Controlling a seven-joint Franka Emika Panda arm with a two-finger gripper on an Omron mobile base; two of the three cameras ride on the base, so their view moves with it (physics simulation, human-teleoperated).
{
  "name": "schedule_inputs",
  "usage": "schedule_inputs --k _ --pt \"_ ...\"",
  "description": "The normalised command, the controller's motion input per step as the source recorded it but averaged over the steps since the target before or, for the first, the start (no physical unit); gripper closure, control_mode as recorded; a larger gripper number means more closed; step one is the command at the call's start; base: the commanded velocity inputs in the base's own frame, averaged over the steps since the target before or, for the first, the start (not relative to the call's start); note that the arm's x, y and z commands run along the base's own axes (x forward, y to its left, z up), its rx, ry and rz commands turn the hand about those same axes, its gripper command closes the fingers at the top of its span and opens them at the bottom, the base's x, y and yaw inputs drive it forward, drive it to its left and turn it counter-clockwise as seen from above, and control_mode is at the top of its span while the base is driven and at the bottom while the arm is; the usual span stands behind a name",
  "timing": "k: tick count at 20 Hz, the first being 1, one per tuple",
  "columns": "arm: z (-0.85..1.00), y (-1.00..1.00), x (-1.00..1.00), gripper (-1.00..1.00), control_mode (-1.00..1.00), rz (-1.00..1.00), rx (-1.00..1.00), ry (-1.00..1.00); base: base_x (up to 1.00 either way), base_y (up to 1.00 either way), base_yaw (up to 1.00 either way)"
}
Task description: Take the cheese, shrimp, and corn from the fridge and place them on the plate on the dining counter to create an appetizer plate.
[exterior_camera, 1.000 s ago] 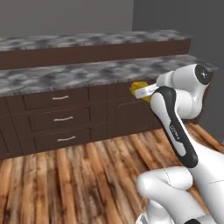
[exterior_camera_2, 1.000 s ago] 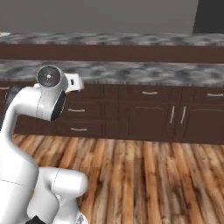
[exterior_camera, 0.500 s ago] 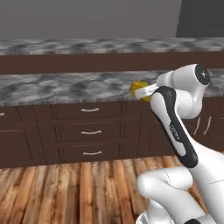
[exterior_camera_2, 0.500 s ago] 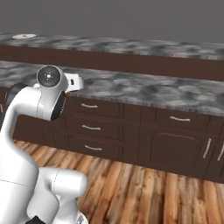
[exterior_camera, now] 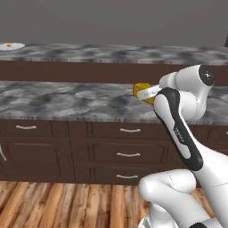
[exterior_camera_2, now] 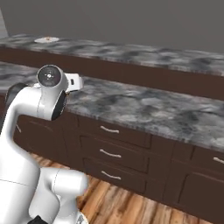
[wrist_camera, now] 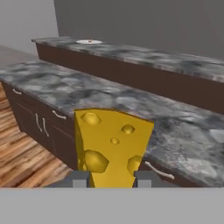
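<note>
Squarely between the two fingers [wrist_camera: 81, 178], the cheese [wrist_camera: 111, 146], upright.

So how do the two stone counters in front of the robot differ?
The near counter sits lower and has drawers with pale handles under it; the far counter sits higher, on a plain dark brown front. The far one carries a white plate towards its left end; the near one's top looks bare. The cheese, shut in the gripper, hangs before the near one. Both share grey-and-white marbling.
</note>
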Motion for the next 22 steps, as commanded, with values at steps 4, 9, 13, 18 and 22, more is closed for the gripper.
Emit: schedule_inputs --k 4,9,13,18,22 --pt "0.00 0.00 0.00 1.00 1.00 0.00 0.00 0.00 1.00 0.94 0.18" --pt "0.00 0.00 0.00 1.00 1.00 0.00 0.00 0.00 0.90 1.00 0.04" --pt "0.00 0.00 0.00 1.00 1.00 0.00 0.00 0.00 0.55 1.00 -0.04" --pt "0.00 0.00 0.00 1.00 1.00 0.00 0.00 0.00 0.18 1.00 -0.23" --pt "0.00 0.00 0.00 1.00 1.00 0.00 0.00 0.00 0.06 1.00 -0.31"
